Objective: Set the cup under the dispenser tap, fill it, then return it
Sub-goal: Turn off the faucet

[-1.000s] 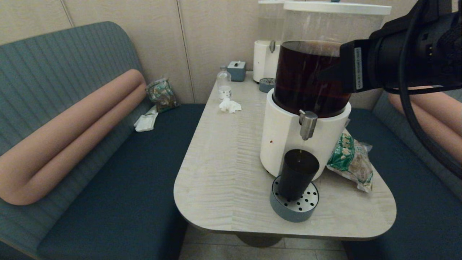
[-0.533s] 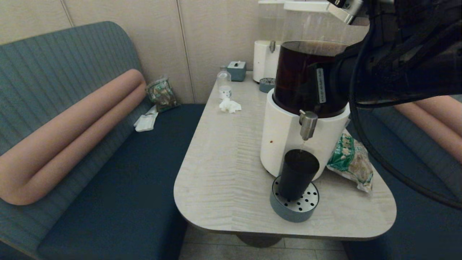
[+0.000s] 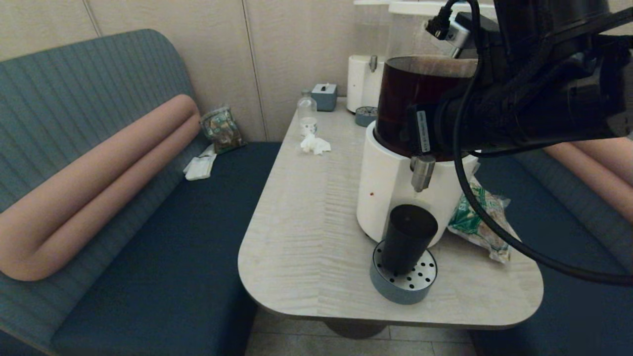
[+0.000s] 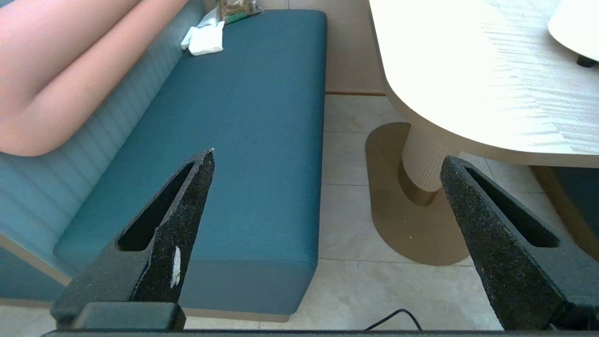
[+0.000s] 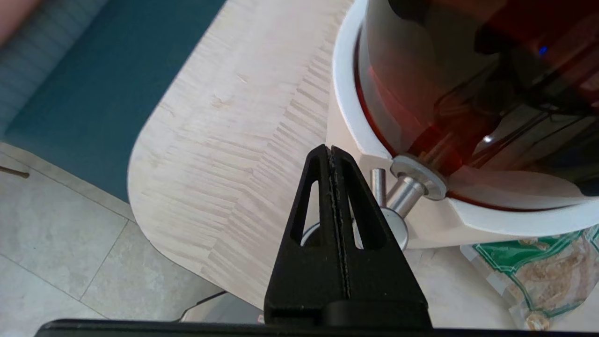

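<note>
Head view: cup [image 3: 408, 239] stands upright on the round perforated drip tray [image 3: 404, 282], directly under the tap [image 3: 422, 172] of the dispenser [image 3: 395, 188] with the dark brown drink. No stream is visible between tap and cup. The right arm reaches in from the right, high up, across the front of the tank; its fingertips are hidden in this view behind the arm's own bulk. A green snack bag [image 3: 479, 222] lies just beside the dispenser base on the table [image 3: 306, 237]. A second dispenser, a small bottle and a tissue sit at the far end.

Left wrist view: left gripper [image 4: 327, 187] is parked off the table, above the floor and the blue bench [image 4: 252, 117], fingers spread wide, nothing between them.

Right wrist view: right gripper [image 5: 331, 154] has its fingers pressed flat together, empty, with the tip just beside the steel tap [image 5: 398, 196] and above the tray. Contact with the tap cannot be confirmed.

Judgement: filling looks finished or paused; the return of the cup remains. Risks:
- the closed fingers must part before any grasp; descending as they are would knock the full cup over
- a bump on the tap lever could restart flow and overfill
- a hard squeeze on thin tapered plastic, or a quick lift, could slop drink onto tray and table
</note>
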Robot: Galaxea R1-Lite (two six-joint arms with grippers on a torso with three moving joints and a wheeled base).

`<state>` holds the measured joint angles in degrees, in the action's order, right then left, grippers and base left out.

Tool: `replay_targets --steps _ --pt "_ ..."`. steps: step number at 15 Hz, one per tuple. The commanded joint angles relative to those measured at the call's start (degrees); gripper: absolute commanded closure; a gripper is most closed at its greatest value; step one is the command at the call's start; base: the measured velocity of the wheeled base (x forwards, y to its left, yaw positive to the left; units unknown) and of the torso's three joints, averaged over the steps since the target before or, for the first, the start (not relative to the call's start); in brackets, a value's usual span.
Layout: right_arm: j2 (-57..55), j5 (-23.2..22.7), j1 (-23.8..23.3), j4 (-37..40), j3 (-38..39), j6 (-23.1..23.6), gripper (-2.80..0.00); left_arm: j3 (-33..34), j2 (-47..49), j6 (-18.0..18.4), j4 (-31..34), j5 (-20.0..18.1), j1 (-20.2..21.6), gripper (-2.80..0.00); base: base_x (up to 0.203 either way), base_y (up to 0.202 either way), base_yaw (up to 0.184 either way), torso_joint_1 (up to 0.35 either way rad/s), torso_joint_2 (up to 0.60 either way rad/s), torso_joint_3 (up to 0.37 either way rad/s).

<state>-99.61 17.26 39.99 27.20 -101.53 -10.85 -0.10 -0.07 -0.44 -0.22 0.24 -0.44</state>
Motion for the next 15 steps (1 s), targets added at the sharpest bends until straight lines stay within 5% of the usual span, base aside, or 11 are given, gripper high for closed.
replay_targets --steps 1,15 --pt "-0.55 0.15 -0.93 0.22 0.37 -0.22 0.0 0.01 0.07 0.0 -0.04 0.02 0.0 -2.8 0.0 0.0 0.0 0.0 0.0 0.0" --pt "-3.05 0.18 -2.07 -0.13 1.19 -0.31 0.0 0.01 0.07 0.0 -0.04 0.02 0.0 -2.8 0.0 0.0 0.0 0.0 0.0 0.0"
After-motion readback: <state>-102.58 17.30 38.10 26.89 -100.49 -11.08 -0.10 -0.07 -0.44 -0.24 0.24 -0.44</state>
